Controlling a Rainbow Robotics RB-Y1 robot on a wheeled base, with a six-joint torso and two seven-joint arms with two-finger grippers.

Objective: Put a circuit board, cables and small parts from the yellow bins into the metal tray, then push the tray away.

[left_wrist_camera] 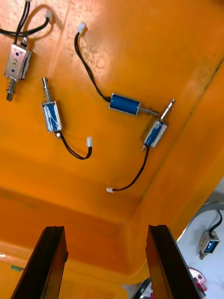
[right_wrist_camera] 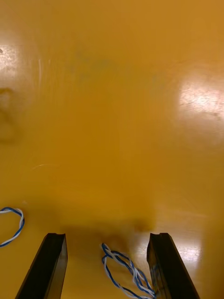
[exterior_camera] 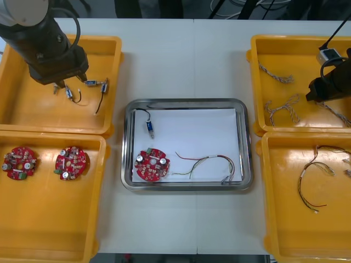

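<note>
My left gripper [exterior_camera: 64,82] hangs over the far left yellow bin [exterior_camera: 109,44]. In the left wrist view its gripper [left_wrist_camera: 106,229] is open above the bin's floor, short of several small metal parts [left_wrist_camera: 125,103] with black leads. My right gripper [exterior_camera: 317,92] is over the far right bin [exterior_camera: 258,49]. In the right wrist view this gripper [right_wrist_camera: 106,236] is open low over the bin floor, a twisted blue and white cable [right_wrist_camera: 123,268] lying between its fingers. The metal tray [exterior_camera: 186,102] holds a red circuit board [exterior_camera: 152,164], a small metal part [exterior_camera: 149,126] and a red and yellow cable [exterior_camera: 211,163].
Two red circuit boards [exterior_camera: 20,162] [exterior_camera: 71,163] lie in the near left bin. More twisted cables [exterior_camera: 282,108] rest in the far right bin, and red and yellow cables [exterior_camera: 315,170] in the near right bin. Bare table lies beyond and in front of the tray.
</note>
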